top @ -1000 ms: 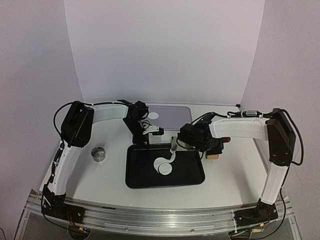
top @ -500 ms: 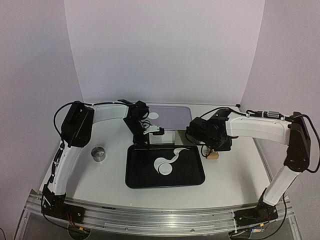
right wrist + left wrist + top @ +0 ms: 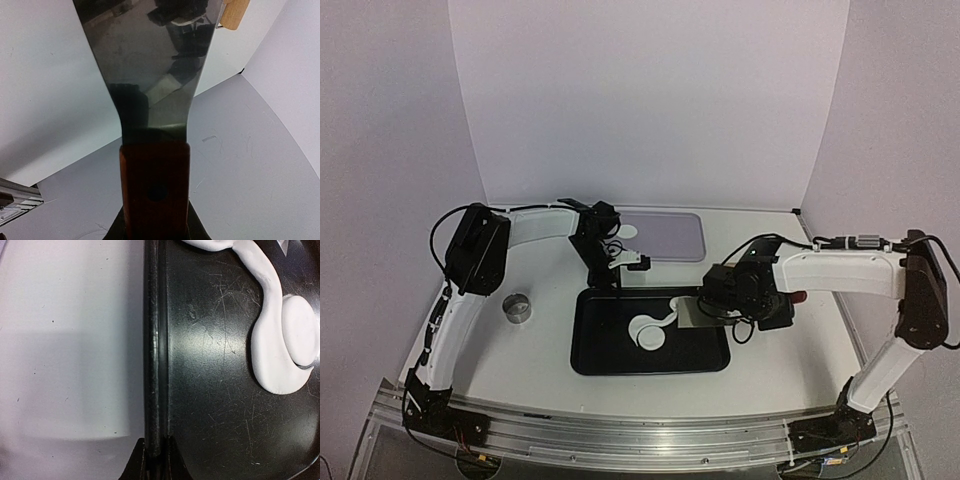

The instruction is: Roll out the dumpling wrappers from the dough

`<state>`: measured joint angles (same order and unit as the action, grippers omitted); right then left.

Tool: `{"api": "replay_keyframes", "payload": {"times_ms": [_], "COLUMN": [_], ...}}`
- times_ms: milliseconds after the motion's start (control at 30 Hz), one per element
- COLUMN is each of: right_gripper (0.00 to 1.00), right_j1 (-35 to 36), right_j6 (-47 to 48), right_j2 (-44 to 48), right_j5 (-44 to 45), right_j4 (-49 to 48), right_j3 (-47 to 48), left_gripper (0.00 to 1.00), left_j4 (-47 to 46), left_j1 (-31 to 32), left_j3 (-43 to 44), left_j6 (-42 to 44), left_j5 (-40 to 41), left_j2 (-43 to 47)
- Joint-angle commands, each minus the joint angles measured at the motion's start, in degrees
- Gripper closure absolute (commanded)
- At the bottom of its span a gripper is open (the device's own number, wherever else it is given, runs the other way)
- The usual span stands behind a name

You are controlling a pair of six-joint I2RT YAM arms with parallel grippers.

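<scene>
Right gripper (image 3: pixel 155 222) was clamped on the wooden handle of a flat steel scraper (image 3: pixel 150 75), whose blade reached over the right end of the black tray (image 3: pixel 610 358). The left gripper (image 3: pixel 156 460) was pinched shut on the tray's far left rim, pinning it to the table.

As for progress, one dumpling wrapper (image 3: pixel 628 230) lay finished on the lilac mat (image 3: pixel 675 240) at the far side of the table, well apart from the tray. A second round disc (image 3: pixel 300 327) sat near the middle of the tray with a curved strip of leftover dough (image 3: pixel 267 340) hugging its edge and trailing off toward the far right corner. A dark gap along part of the disc's border suggested it had been cut free. From these angles, though, I could not tell whether it was loose all the way round. A metal ring (image 3: pixel 518 307), probably the cutter, stood on the table left of the tray.

So the job looked partly done, with one wrapper delivered and one cut but not yet moved. What remained, by my reading, was to slide the blade under that disc, carry it to the mat, then gather and re-roll the scrap for more. Whether the blade was touching the dough could not be made out from above.
</scene>
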<state>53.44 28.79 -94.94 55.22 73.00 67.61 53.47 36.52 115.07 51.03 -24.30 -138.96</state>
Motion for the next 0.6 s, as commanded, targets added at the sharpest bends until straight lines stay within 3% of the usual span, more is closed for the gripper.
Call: {"api": "replay_keyframes", "payload": {"times_ms": [0,567], "right_gripper": [1.00,1.00], "right_j1": [1.07,-0.27], "right_j6": [-3.84,-10.13], "right_j2": [-1.65,-10.86], "right_j5": [-1.40,-0.14], "right_j4": [0.81,-1.50], "right_j3": [1.26,7.67], "left_gripper": [1.00,1.00], "left_j4": [-3.81,-3.67], "left_j1": [0.84,0.97], "left_j3": [1.24,1.10], "left_j6": [5.21,4.89], "left_j5": [6.20,5.67], "left_j2": [-2.21,-2.18]}}
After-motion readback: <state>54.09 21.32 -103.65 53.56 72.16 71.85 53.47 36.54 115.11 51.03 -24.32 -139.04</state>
